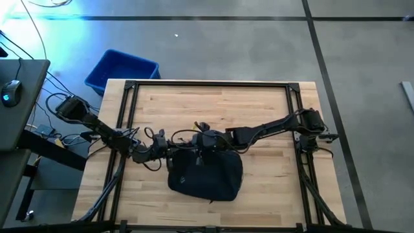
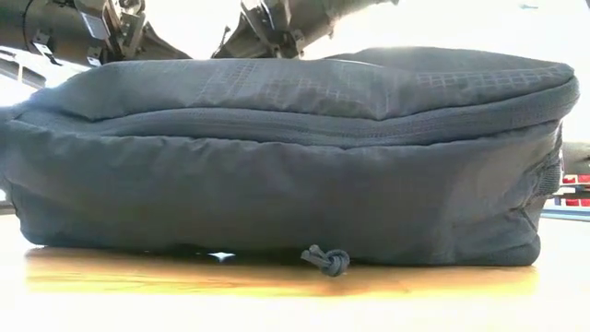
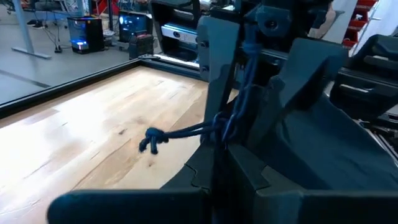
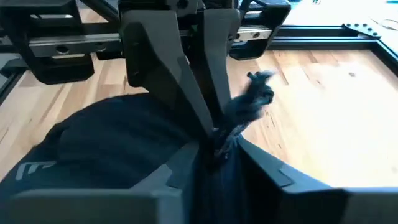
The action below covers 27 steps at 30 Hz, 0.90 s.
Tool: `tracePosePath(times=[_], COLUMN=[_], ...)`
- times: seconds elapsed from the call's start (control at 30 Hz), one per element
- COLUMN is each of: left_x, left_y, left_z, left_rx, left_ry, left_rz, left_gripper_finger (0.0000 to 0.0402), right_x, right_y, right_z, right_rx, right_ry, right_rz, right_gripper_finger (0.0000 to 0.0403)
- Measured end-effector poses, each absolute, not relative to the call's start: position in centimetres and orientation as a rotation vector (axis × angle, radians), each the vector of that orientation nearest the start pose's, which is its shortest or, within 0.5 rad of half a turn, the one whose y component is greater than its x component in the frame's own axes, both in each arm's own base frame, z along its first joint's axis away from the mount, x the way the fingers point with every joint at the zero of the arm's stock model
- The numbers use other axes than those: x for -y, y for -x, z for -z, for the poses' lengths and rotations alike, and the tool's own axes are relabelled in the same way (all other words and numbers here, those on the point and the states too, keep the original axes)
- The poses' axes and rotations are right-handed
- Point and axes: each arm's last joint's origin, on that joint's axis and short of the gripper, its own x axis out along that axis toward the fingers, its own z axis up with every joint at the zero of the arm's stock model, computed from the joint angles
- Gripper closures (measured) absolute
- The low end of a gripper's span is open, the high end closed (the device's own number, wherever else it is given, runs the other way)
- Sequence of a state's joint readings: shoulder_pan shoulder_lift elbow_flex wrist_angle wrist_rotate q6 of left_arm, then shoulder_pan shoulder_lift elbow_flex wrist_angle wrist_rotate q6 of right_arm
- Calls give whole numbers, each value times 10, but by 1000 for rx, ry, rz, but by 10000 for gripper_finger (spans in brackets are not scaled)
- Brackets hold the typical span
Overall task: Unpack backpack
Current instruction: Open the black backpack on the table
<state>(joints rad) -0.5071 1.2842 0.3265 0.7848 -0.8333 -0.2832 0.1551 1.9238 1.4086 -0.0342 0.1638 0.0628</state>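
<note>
The dark navy backpack [image 1: 206,173] lies flat on the wooden table [image 1: 259,110], and in the low view it [image 2: 295,166] fills the picture. Both grippers meet at its far upper edge. My left gripper [image 1: 176,150] [image 3: 214,155] comes from the table's left and is shut on a blue pull cord. My right gripper [image 1: 193,149] [image 4: 214,149] comes from the right, tip to tip with the left one, and is closed on a dark cord. Another knotted cord [image 2: 325,261] hangs at the backpack's near bottom edge, touching the table. My left gripper pinches the blue pull cord [image 3: 219,132] between its two fingertips, a short way from its knotted end [image 3: 151,140]. The knot sticks out free above the table. The cord runs on upward along the other gripper's finger [image 3: 217,68]. My right gripper pinches a dark cord [image 4: 226,138] at the backpack's top edge between its fingertips, slanting down from the table's right. The cord's knotted end [image 4: 258,93] stands out beyond the fingers, clear of the table. Whether this is the cord that the left gripper holds, I cannot tell.
A bright blue plastic bin [image 1: 123,70] stands on the floor beyond the table's far left corner. Bare wood lies on the far half of the table [image 1: 213,103] and to the backpack's right [image 1: 278,175]. A desk with a mouse [image 1: 10,90] is at the far left.
</note>
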Motion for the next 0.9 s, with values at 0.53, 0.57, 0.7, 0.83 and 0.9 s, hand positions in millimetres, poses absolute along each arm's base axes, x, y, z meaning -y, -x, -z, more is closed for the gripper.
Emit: tracePosePath(times=[0.53,0.57,0.7,0.83,0.9], left_x=[88,89,92,93,93], left_y=[-203,-203,-202,-202,-202], left_z=[-174,-175,-175,-176,-176], left_rx=[-103,-104,-109,-108,-109], left_ry=[150,142,106,105,106], left_rz=[-397,-394,-387,-381,-378], left_gripper_finger=[401,401,401,401,401], right_x=[-66,-67,-69,-68,-67], right_y=[-426,-426,-427,-428,-428], right_z=[-246,-247,-251,-252,-252], right_rx=[-552,-543,-513,-504,-499], right_ry=[78,89,83,69,74], right_rz=[-29,-49,-107,-140,-118], right_gripper_finger=[343,336,302,280,279])
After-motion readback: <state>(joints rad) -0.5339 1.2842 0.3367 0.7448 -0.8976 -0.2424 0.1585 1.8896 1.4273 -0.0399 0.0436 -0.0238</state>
